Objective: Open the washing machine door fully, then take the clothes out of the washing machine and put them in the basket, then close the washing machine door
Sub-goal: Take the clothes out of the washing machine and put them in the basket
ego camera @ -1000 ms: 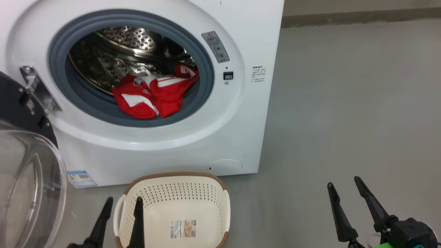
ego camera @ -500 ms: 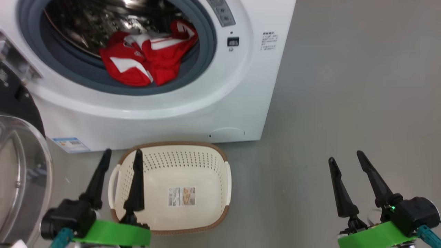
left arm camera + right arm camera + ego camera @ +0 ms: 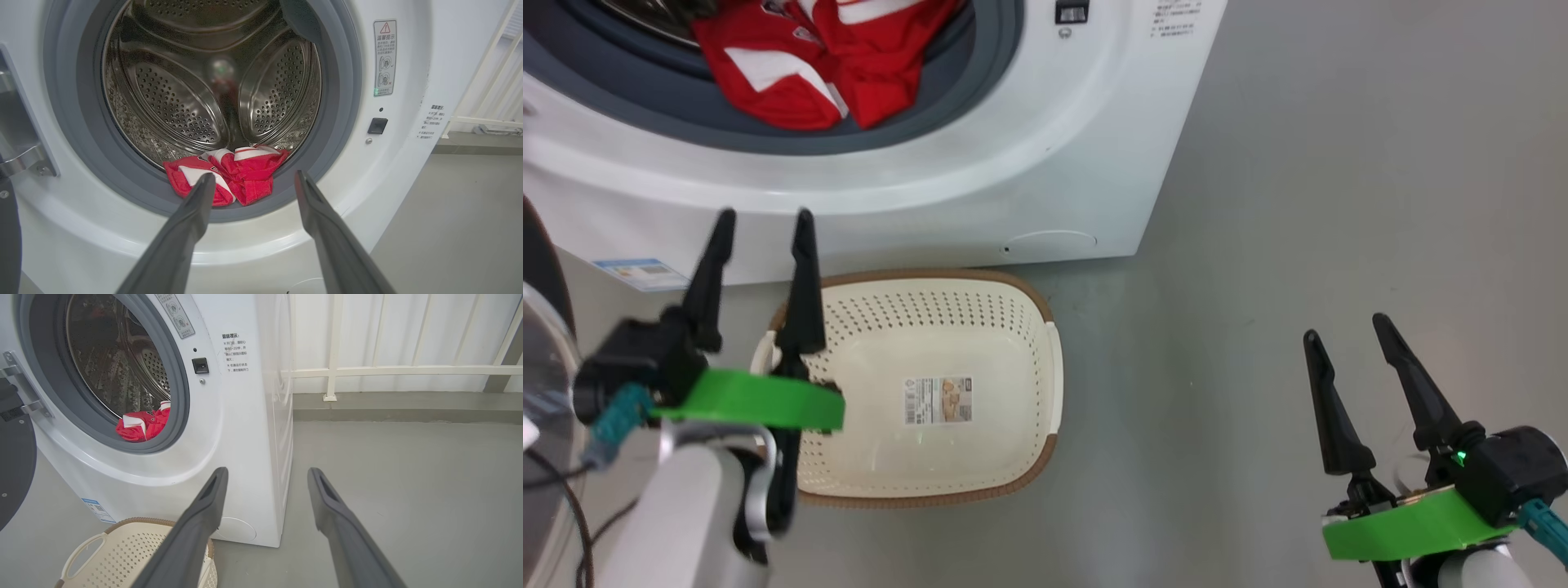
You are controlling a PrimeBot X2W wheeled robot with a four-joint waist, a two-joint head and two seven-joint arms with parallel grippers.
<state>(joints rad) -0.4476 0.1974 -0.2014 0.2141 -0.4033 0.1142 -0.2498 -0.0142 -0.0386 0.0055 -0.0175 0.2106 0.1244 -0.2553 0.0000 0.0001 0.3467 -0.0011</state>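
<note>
Gaping open, the big white boxy front-loading washing machine (image 3: 1054, 163) has its round black-rimmed door (image 3: 14, 469) swung left; the cream perforated plastic basket (image 3: 1013, 483) sits on the floor (image 3: 1298, 204) just in front of it. Crumpled red-and-white sports clothes (image 3: 229, 179) lie low at the lip of the grey seal (image 3: 341, 106), straight ahead of the left gripper (image 3: 253, 175), long axis crosswise to its wide-spread, empty fingers. The right gripper (image 3: 1344, 327), equally spread, hangs well apart, so the left arm is nearer. A pale sticker (image 3: 385, 57) reads "温馨提示"; the small blue label (image 3: 637, 273) is illegible.

Left gripper (image 3: 762, 214) raised, fingers spread; right gripper (image 3: 1343, 327) raised, fingers spread
</note>
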